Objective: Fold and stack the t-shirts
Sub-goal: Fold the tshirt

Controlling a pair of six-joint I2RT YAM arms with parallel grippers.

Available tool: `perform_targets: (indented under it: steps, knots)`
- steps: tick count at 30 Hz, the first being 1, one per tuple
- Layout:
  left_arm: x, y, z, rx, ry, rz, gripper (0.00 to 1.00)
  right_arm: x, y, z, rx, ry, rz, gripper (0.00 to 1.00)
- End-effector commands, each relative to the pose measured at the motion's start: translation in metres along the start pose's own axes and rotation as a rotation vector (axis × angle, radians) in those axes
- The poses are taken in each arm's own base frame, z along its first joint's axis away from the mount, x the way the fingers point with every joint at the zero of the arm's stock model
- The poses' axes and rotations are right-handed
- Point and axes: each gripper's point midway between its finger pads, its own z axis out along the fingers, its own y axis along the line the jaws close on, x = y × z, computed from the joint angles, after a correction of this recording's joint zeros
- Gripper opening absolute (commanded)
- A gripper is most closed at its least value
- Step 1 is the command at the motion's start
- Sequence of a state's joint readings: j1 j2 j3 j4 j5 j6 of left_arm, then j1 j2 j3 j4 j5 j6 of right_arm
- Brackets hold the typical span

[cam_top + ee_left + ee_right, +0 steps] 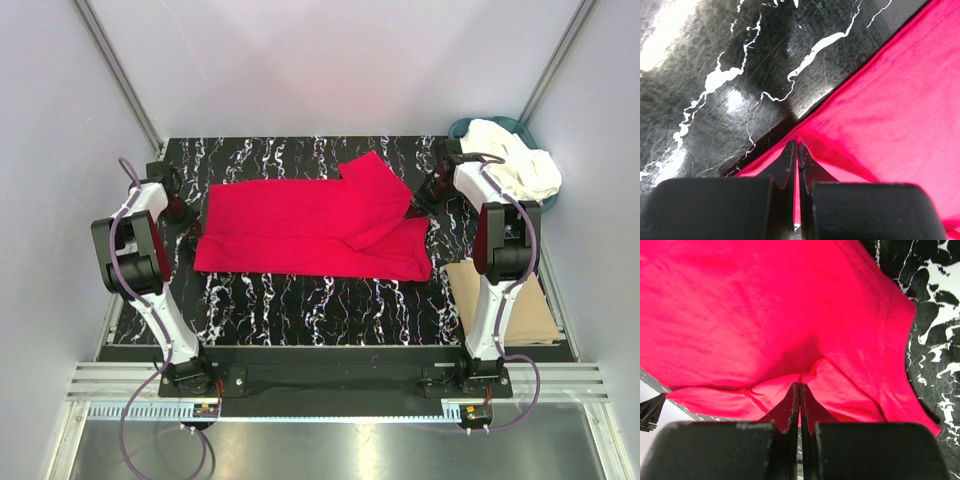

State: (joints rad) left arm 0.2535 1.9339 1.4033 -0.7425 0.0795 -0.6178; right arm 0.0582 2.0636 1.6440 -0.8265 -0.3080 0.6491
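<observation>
The red t-shirt (310, 225) lies spread across the black marbled table (300, 300), with one sleeve folded over its right half. My left gripper (188, 215) is at the shirt's left edge. In the left wrist view its jaws (798, 146) are shut, pinching the red cloth's hem (880, 100) just above the tabletop. My right gripper (422, 198) is at the shirt's right end. In the right wrist view its jaws (800, 386) are shut on a bunched fold of the red t-shirt (765, 315). Cream-white t-shirts (515, 165) lie heaped at the back right.
The white shirts sit in a teal round basket (462, 128) at the table's back right corner. A flat tan cardboard sheet (505, 305) lies on the right, beside the right arm. Grey walls enclose the table on three sides.
</observation>
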Motion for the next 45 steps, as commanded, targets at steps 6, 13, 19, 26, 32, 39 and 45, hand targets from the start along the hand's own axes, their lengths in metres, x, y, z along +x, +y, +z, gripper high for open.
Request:
perform_targets:
  steps: [6,13,19,26,32,39,45]
  knots:
    - [-0.014,-0.012,0.005,0.024,-0.020,0.045,0.01,-0.018,0.007,0.004,-0.021,-0.018,-0.037,0.00]
    - [-0.021,-0.017,0.007,0.028,-0.032,0.058,0.03,-0.025,0.005,0.015,-0.028,0.002,-0.043,0.01]
    - [-0.026,-0.015,-0.005,0.018,-0.062,0.096,0.25,-0.038,0.007,0.015,-0.063,0.002,-0.085,0.25]
    - [-0.012,-0.014,-0.066,0.043,-0.165,0.164,0.45,-0.012,-0.006,-0.040,-0.024,-0.026,-0.210,0.48]
    - [0.070,-0.057,-0.058,0.314,0.041,0.261,0.38,0.062,-0.042,-0.038,-0.074,0.114,-0.229,0.54]
    - [0.104,-0.053,-0.035,0.355,0.153,0.284,0.35,0.085,-0.080,-0.039,0.001,0.126,-0.327,0.63]
    - [0.111,-0.040,-0.024,0.315,0.182,0.261,0.35,0.094,-0.090,-0.026,0.005,0.171,-0.330,0.63]
